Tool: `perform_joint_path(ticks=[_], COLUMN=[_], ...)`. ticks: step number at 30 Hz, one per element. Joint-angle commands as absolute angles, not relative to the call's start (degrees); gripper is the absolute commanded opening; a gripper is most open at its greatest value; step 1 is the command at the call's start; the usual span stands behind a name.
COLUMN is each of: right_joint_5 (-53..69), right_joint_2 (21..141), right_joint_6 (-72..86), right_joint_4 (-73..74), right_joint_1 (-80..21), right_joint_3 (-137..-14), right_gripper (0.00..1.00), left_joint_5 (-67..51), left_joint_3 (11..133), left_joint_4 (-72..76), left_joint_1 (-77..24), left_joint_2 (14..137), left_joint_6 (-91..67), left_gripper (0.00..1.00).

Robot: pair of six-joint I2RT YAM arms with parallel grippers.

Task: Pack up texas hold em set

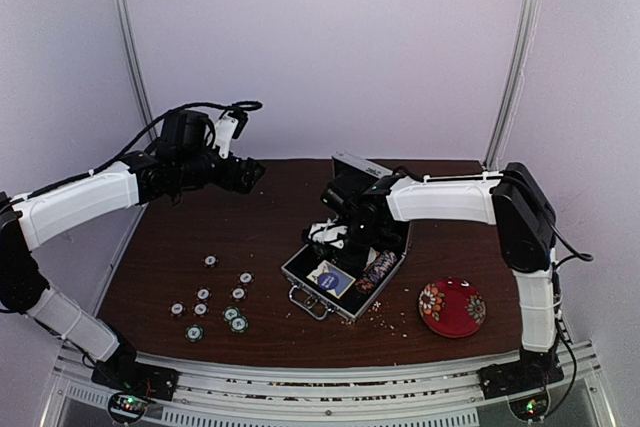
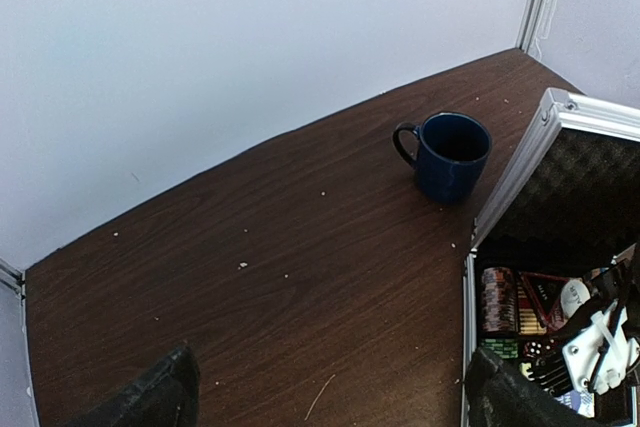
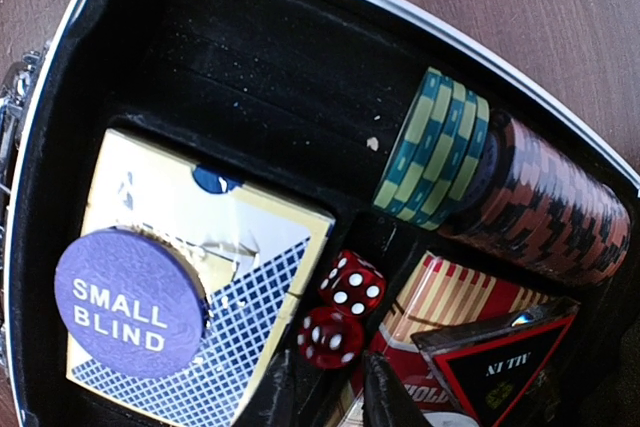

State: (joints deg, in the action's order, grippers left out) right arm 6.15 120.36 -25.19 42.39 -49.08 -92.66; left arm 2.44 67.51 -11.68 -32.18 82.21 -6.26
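- the case (image 1: 300, 282) sits open in the middle of the surface (image 1: 200, 237). some chips are packed in it, but a bunch of loose chips (image 1: 238, 324) lie well apart from it on the left.
- the right fingers (image 3: 390, 407) are down inside the case with just a narrow gap and nothing in it that i can see. the red dice (image 3: 350, 285) are right at their tips, so a small push could knock them out of place.
- the purple round piece (image 3: 130, 302) only rests on top of the card box (image 3: 270, 277), so a bump could slide it off.
- the left fingers (image 2: 150, 397) are wide apart, hold nothing, and hang high over the back left of the surface.
- the lid (image 2: 560, 187) stands up behind the right arm. i think a knock could make it fall shut.
- the loose chips are small, flat and round. they may be hard to pinch and could slip on the smooth brown wood or roll off.
- the case has a shiny metal rim and a soft black inside.
- the packed chips (image 3: 560, 212) stand on edge in a striped row that could tip over.
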Motion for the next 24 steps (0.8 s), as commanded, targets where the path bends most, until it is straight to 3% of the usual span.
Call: perform_joint_path(ticks=[1,11,24], right_joint_5=[5.60,10.96,18.36], right_joint_2=[120.29,113.94,101.31], right_joint_6=[-24.68,-27.09,-36.25], right_joint_4=[41.89,44.50,48.13], right_joint_1=[-48.74,-48.83,-48.80], right_joint_3=[-94.13,-92.04,-74.92], right_gripper=[0.26,0.25,0.21], left_joint_5=[1.76,2.06,2.53], left_joint_3=[68.73,68.65,68.73], left_joint_4=[-10.89,-10.89,-11.07], left_joint_1=[-31.65,-31.64,-31.72], left_joint_2=[81.30,81.34,81.90], left_joint_6=[-5.90,-5.81,-5.63], left_gripper=[0.94,0.94,0.94])
